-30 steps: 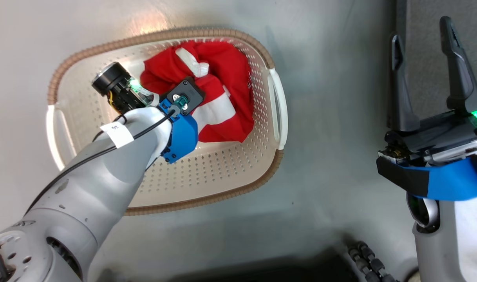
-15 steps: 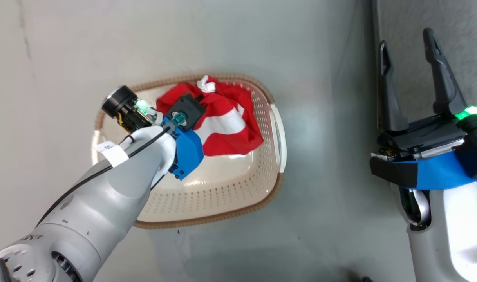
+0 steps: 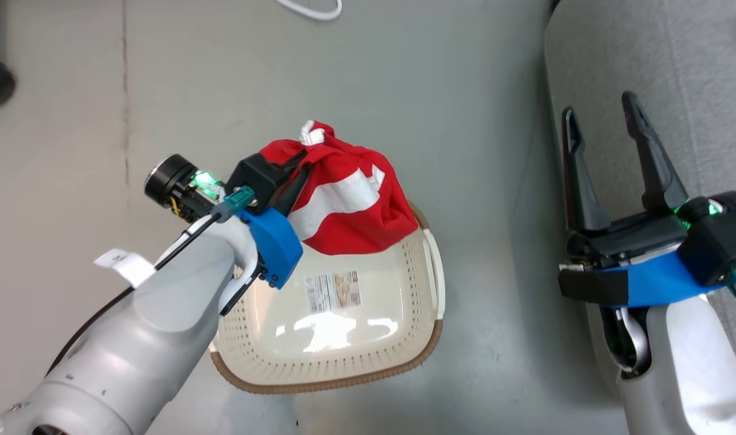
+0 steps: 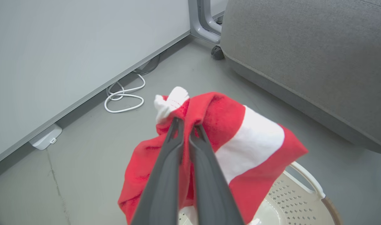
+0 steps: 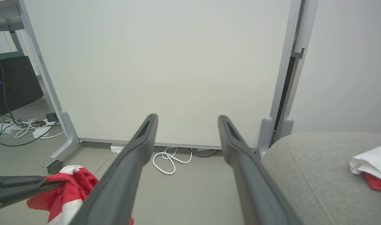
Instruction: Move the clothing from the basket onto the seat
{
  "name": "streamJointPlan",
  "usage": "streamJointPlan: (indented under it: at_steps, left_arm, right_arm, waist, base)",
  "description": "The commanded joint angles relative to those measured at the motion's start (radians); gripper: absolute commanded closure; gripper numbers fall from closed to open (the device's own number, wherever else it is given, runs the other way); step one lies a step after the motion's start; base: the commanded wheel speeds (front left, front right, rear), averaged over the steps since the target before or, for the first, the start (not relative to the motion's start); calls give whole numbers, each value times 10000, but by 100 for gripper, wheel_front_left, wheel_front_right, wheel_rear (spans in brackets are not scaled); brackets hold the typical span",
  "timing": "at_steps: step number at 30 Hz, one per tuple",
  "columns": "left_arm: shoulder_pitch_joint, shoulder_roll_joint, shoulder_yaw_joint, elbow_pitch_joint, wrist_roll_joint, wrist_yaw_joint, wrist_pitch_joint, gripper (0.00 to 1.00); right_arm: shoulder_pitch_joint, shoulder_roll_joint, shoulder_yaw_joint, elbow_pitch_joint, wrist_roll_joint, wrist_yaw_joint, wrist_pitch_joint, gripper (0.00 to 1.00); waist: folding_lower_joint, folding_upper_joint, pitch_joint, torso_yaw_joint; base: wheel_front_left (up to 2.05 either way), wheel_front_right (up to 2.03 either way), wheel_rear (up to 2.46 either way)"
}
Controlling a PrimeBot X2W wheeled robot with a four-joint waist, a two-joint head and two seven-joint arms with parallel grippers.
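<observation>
Right wrist view shows a red-and-white garment (image 5: 370, 167) on the grey fabric sofa seat (image 5: 309, 175). Left hand (image 4: 186, 123) clamps red white-banded clothing (image 4: 256, 140) above the cream perforated basket (image 3: 338, 380); right hand (image 3: 599, 109) wide, empty.

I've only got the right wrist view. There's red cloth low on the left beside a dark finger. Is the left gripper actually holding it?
Observer: Yes. In the left wrist view the left gripper is shut on the clothing, pinching it beside its white trim.
Operator: Anything else in the basket?
Observer: In the head view, the part of the basket floor that shows is bare but for a label. The hanging clothing hides its far end.
Operator: Which way to the seat?
Observer: The seat lies to the robot's right of the basket, with grey floor between them.
</observation>
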Motion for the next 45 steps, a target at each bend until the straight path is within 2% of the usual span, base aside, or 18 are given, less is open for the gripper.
streamJointPlan:
  at_steps: [1, 10, 20, 26, 38, 45]
  left_arm:
    - [309, 104, 435, -274, 144, 86, -46, 100]
    - [1453, 433, 2568, -1861, 986, 234, -47, 100]
    - [2444, 182, 4149, -3479, 1807, 155, -47, 100]
    - [2746, -5, 4397, -4016, 2082, 66, -48, 100]
    - [3045, -172, 4130, -4437, 2235, 0, -46, 100]
    - [3099, -212, 3962, -4346, 2211, -25, -46, 100]
  right_arm:
    - [255, -3, -19, 94, 146, 5, -4, 0]
    - [966, -3, -92, 415, 396, 5, -4, 0]
    - [1559, -1, -63, 661, 554, 5, -4, 0]
    - [1854, -1, 83, 769, 660, 5, -4, 0]
    - [2274, -1, 300, 736, 737, 5, -4, 0]
    - [1906, -1, 1183, 157, 696, 5, -4, 0]
  waist:
    - [1, -1, -787, 7]
    - [1, -1, -2155, 16]
    - [1, -1, -3501, 174]
    - [1, -1, -4108, 236]
    - [1, -1, -4873, 238]
    - [1, -1, -5064, 178]
  base:
    - [0, 0, 0]
    - [0, 0, 0]
    - [0, 0, 0]
    - [0, 0, 0]
    - [0, 0, 0]
    - [0, 0, 0]
